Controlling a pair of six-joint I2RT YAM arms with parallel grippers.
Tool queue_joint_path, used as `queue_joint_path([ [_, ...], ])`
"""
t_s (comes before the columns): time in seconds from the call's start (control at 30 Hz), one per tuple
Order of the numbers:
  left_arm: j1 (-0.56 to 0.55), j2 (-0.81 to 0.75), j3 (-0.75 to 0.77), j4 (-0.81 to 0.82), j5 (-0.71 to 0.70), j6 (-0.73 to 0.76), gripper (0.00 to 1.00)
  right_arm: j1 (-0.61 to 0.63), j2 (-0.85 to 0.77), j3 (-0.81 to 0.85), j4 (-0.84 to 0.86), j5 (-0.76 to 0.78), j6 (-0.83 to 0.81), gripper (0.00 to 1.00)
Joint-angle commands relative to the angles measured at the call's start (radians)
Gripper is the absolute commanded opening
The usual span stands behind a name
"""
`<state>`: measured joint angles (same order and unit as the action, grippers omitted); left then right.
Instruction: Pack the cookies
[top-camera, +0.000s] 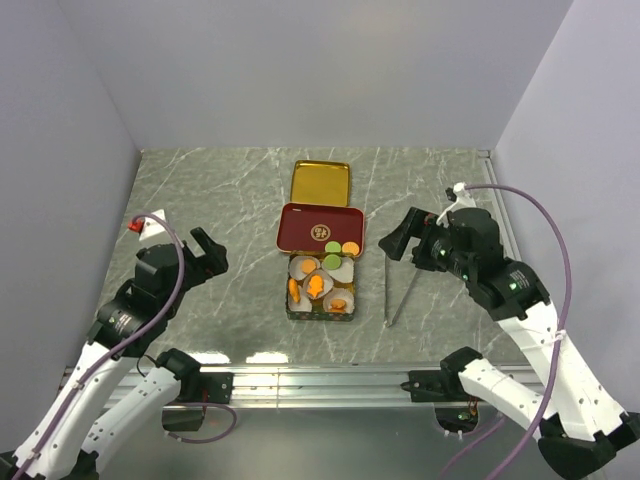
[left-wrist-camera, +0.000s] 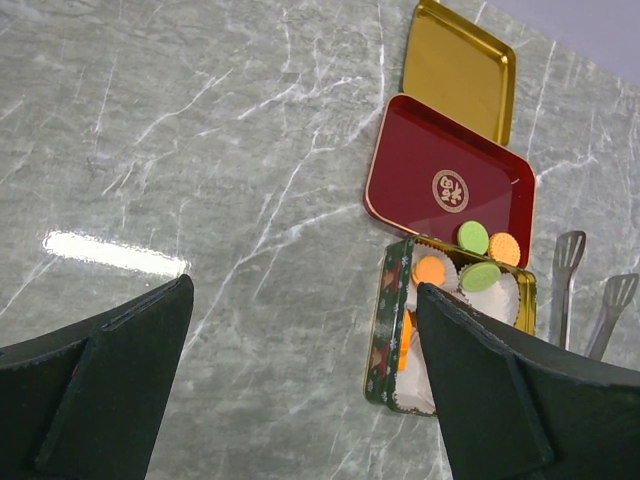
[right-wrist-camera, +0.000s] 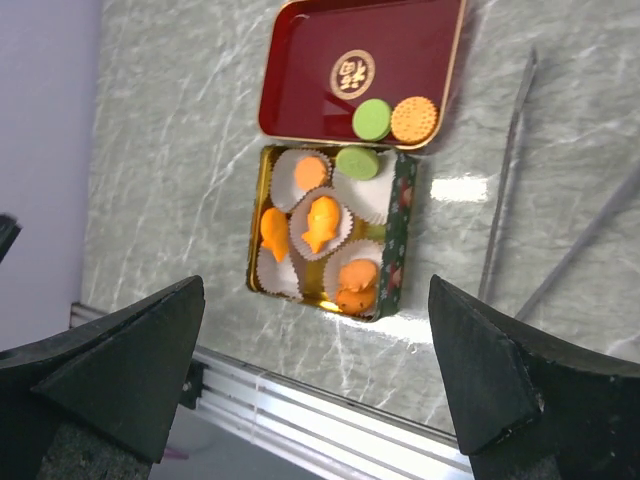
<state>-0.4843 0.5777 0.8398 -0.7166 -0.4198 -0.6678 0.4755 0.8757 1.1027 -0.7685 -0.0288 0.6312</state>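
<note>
A green patterned tin (top-camera: 319, 312) (right-wrist-camera: 404, 235) (left-wrist-camera: 385, 320) holds white paper cups with cookies: an orange fish (right-wrist-camera: 322, 222), an orange round (right-wrist-camera: 311, 172), a green round (right-wrist-camera: 357, 162) and more orange pieces (right-wrist-camera: 354, 285). A green cookie (right-wrist-camera: 372, 119) and an orange round cookie (right-wrist-camera: 414, 118) lie on the red tray (top-camera: 310, 218) (right-wrist-camera: 310, 70) (left-wrist-camera: 420, 160). My left gripper (top-camera: 207, 252) (left-wrist-camera: 305, 380) is open and empty, left of the tin. My right gripper (top-camera: 400, 240) (right-wrist-camera: 318, 390) is open and empty, right of the tin.
A gold lid (top-camera: 320, 182) (left-wrist-camera: 460, 65) lies behind the red tray. Metal tongs (top-camera: 400, 290) (right-wrist-camera: 515, 160) (left-wrist-camera: 567, 270) lie right of the tin. Grey walls close in on both sides, and an aluminium rail (top-camera: 320, 380) runs along the near edge.
</note>
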Motion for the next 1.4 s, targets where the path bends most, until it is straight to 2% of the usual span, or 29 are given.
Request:
queue_joint_path([
  [0.0,0.000,0.022,0.010,0.013,-0.031,-0.004,0.99,0.002,-0.014,-0.061,0.118,-0.054,-0.011,0.99],
  [0.1,-0.002,0.056,0.019,0.002,-0.039,-0.013,0.99,0.002,-0.015,-0.049,0.115,-0.031,-0.056,0.99],
  [0.33,0.001,0.136,0.024,0.026,0.012,0.019,0.99,0.002,-0.061,-0.099,0.225,-0.002,-0.117,1.00],
  [0.47,0.000,0.220,0.030,0.058,0.050,0.056,0.99,0.003,0.012,-0.075,0.221,-0.039,-0.160,1.00],
  [0.63,0.000,0.356,0.122,0.109,0.003,0.126,0.99,0.000,0.081,-0.041,0.244,-0.091,-0.199,1.00],
  [0.73,0.001,0.488,0.217,0.158,-0.019,0.178,0.99,0.000,0.117,-0.038,0.253,-0.128,-0.209,1.00],
  [0.87,0.001,0.744,0.388,0.181,-0.010,0.215,0.98,-0.002,0.158,-0.026,0.221,-0.135,-0.231,1.00],
  [1.1,0.003,1.077,0.594,0.241,0.010,0.246,0.90,-0.014,0.164,0.008,0.111,-0.043,-0.209,0.99],
  [1.23,0.013,1.279,0.750,0.273,0.003,0.295,0.84,-0.015,0.164,0.052,-0.024,0.022,-0.165,0.98],
  [1.37,0.047,1.384,0.827,0.333,0.056,0.286,0.84,-0.017,0.129,0.059,-0.058,-0.002,-0.094,0.98],
])
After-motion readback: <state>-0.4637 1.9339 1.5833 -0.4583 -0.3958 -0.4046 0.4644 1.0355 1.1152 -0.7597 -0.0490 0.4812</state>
